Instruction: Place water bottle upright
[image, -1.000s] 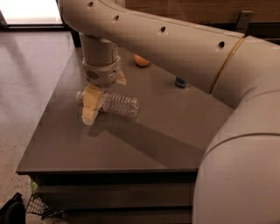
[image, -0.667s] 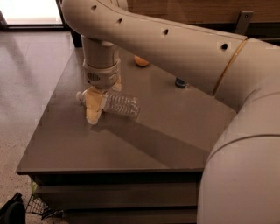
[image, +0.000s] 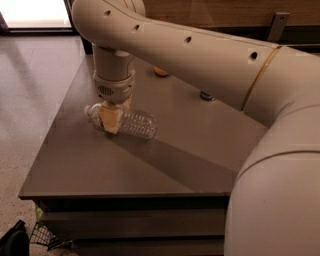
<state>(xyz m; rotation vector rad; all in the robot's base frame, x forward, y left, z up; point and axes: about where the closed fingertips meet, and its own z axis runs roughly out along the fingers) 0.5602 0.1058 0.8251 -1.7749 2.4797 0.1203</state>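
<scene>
The clear, ribbed plastic water bottle (image: 137, 125) lies on its side on the smooth grey table (image: 150, 170), cap end toward the left; the cream gripper (image: 111, 121) comes straight down over its body; whether it pinches the bottle, I cannot tell.

- table (image: 150, 170): carries every item below but the last.
- water bottle (image: 134, 125): on its side on the table's left half, cap end left, base right.
- my gripper (image: 111, 120): down at the bottle, over its body; my arm (image: 200, 55) comes in from the right rear.
- small round object (image: 161, 71): behind the bottle, partly hidden by my arm.
- small low object (image: 205, 95): right of and behind the bottle.
- wire basket (image: 45, 235): on the floor, below the table's front left corner.
</scene>
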